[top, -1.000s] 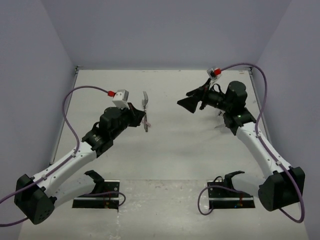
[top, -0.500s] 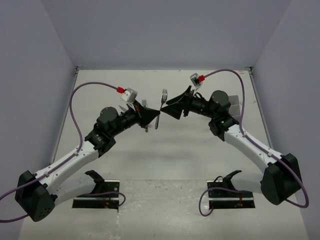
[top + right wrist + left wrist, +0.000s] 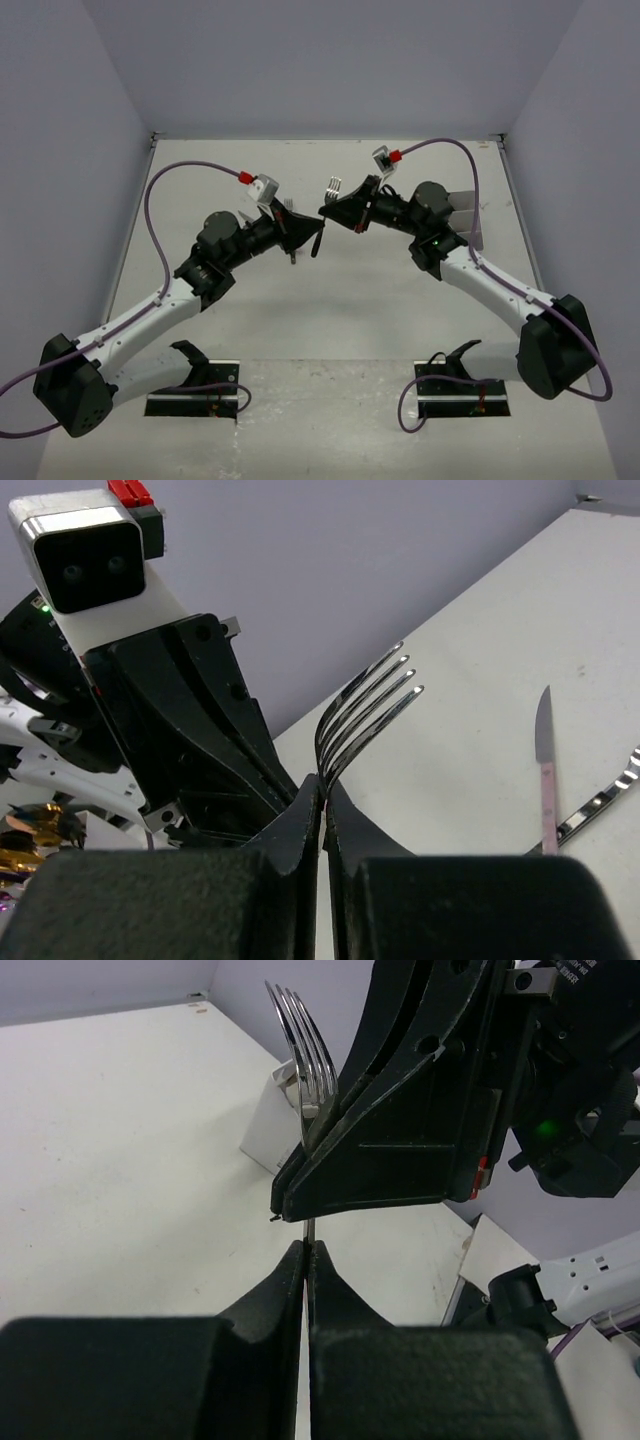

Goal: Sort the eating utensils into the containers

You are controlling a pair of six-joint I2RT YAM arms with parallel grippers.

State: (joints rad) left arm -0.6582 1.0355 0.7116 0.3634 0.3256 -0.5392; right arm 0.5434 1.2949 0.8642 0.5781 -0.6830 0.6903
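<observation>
Right wrist view: the right gripper [image 3: 322, 785] is pinched tight on the neck of a slim shiny metal fork [image 3: 365, 705], whose tines rise just above its fingertips. Directly opposite, the left gripper [image 3: 305, 1250] clamps the same fork's handle. Beyond both, to the right gripper's right, a pink-handled knife [image 3: 545, 770] lies flat on the white table [image 3: 470, 710].

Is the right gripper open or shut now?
Shut on the fork: in the right wrist view the right gripper has its jaws pressed together, tines rising between them.
</observation>
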